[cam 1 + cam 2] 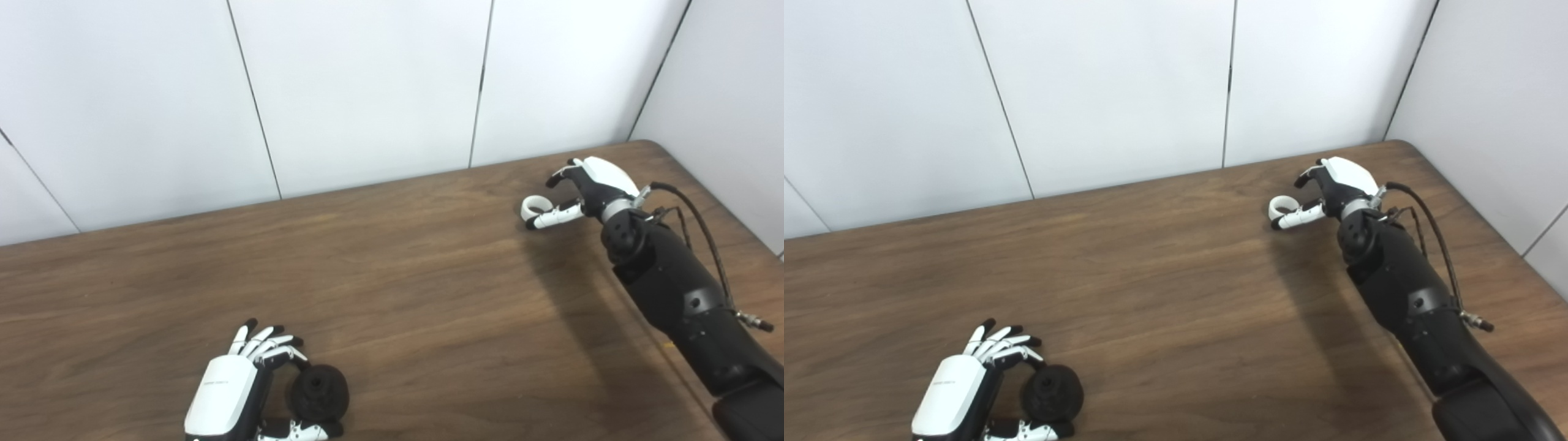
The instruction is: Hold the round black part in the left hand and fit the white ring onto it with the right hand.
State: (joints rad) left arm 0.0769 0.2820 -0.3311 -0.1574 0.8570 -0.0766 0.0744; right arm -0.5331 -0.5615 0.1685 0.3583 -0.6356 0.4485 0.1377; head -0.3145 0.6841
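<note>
The round black part (319, 392) lies on the brown table (392, 288) near the front left. My left hand (236, 386) rests beside it, fingers (266, 343) spread above the part and the thumb (297, 432) below it, not closed on it. At the far right lies the white ring (535, 206). My right hand (597, 184) hovers over it. Its thumb (557, 215) lies along the ring's near side and its curled fingers (560, 177) stay clear behind the ring. The same ring (1281, 207) shows in the right eye view.
White wall panels (367, 92) stand right behind the table's far edge. The table's rounded right corner (649, 147) is just beyond my right hand. A black cable (698, 226) loops off the right forearm.
</note>
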